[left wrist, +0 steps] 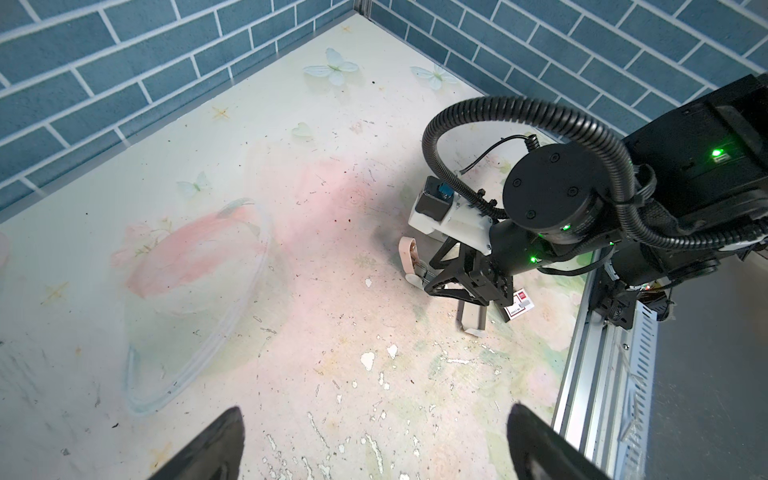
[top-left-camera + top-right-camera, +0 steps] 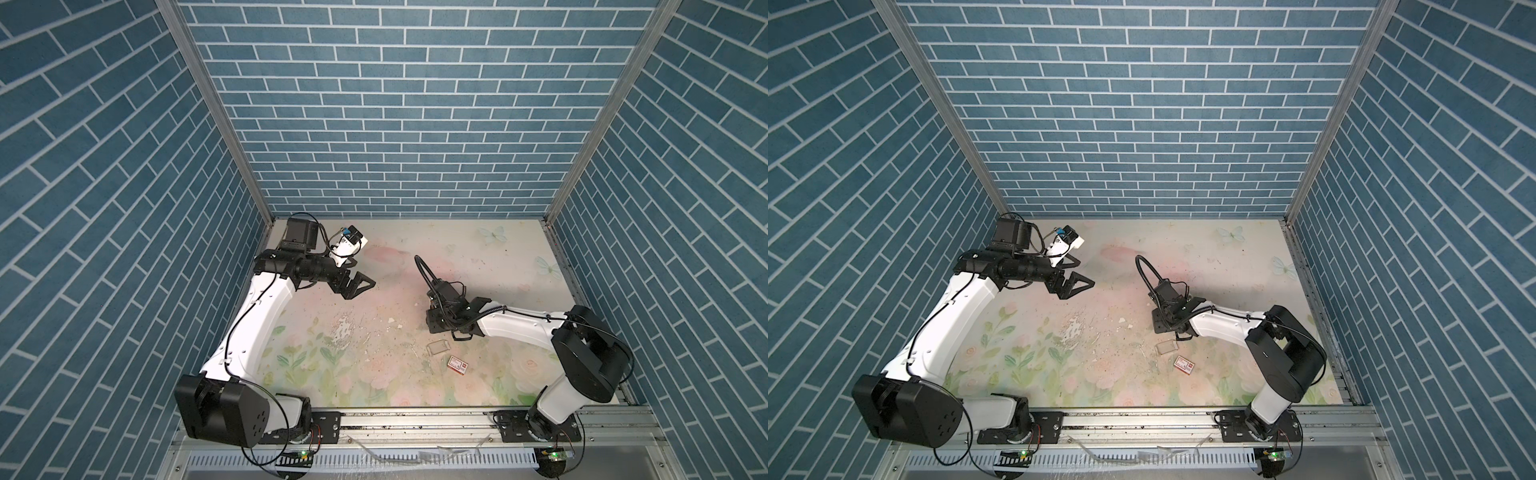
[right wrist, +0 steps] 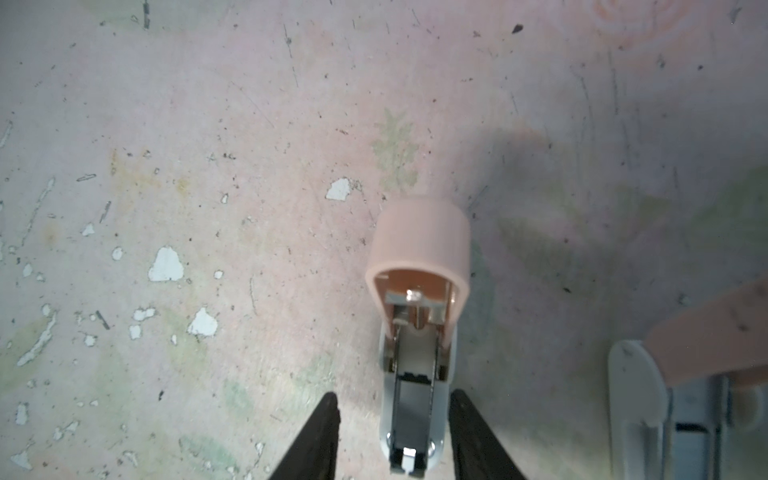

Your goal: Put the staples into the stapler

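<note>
Stapler (image 3: 415,332): on the table (image 2: 415,257), right of centre, lid swung up, channel exposed. Its long axis runs straight out from the right gripper (image 3: 393,393), lid end farthest, front end between the fingers. Jaws part-way apart: one finger is close beside the base, and floor shows before the other. Whether it grips, cannot tell. Staples: no strip made out. Clear tray (image 2: 438,347) and box (image 2: 457,365) lie near. Left gripper (image 2: 359,274) spread wide, empty, well apart. The right arm is nearer.
</note>
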`<control>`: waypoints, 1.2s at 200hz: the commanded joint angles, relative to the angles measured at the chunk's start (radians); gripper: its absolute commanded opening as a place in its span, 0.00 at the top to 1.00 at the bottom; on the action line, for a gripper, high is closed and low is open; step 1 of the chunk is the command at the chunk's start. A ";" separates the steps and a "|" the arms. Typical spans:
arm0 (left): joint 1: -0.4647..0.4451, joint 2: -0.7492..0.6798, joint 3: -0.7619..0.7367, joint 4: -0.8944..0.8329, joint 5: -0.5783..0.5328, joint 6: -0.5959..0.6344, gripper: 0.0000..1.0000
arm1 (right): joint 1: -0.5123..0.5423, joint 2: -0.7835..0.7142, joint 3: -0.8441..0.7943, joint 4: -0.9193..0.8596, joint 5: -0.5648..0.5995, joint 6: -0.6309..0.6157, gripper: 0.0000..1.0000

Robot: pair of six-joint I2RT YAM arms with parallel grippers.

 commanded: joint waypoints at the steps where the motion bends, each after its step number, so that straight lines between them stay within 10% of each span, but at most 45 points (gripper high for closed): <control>1: 0.007 -0.016 -0.015 -0.018 0.017 0.013 0.00 | 0.007 0.026 0.018 -0.035 0.047 -0.003 0.56; 146: 0.007 -0.024 -0.030 -0.018 -0.003 -0.005 0.01 | 0.051 0.155 0.092 -0.028 0.049 -0.135 0.72; 240: 0.086 -0.091 -0.050 -0.020 0.006 -0.040 0.01 | 0.126 0.277 0.249 -0.085 -0.015 -0.324 0.65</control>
